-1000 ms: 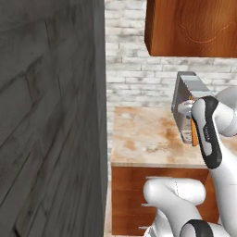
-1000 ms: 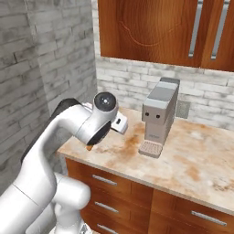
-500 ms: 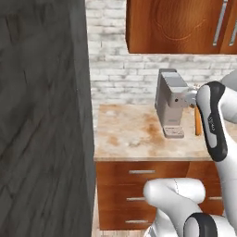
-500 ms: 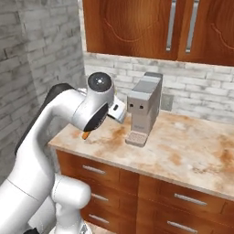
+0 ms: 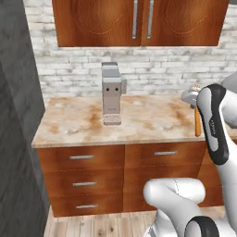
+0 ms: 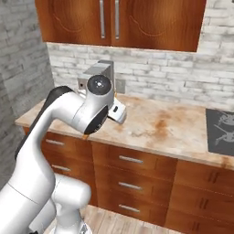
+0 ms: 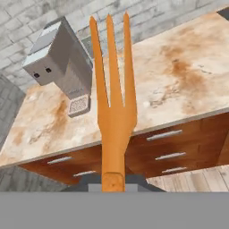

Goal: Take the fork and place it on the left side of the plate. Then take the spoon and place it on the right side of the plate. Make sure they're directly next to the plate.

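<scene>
We see our hand clamped on the handle of the orange fork, whose tines point away from the camera, held in the air above the front edge of the marbled worktop. A grey coffee machine stands on that worktop against the brick wall, well apart from the fork.

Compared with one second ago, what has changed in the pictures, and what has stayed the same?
The base has driven, so both base views shifted: the dark wall takes less of the left view, and the coffee machine sits further left there. A stove top has come into the right view. The things themselves did not move. The gripper still holds the fork, carried above the counter.
</scene>
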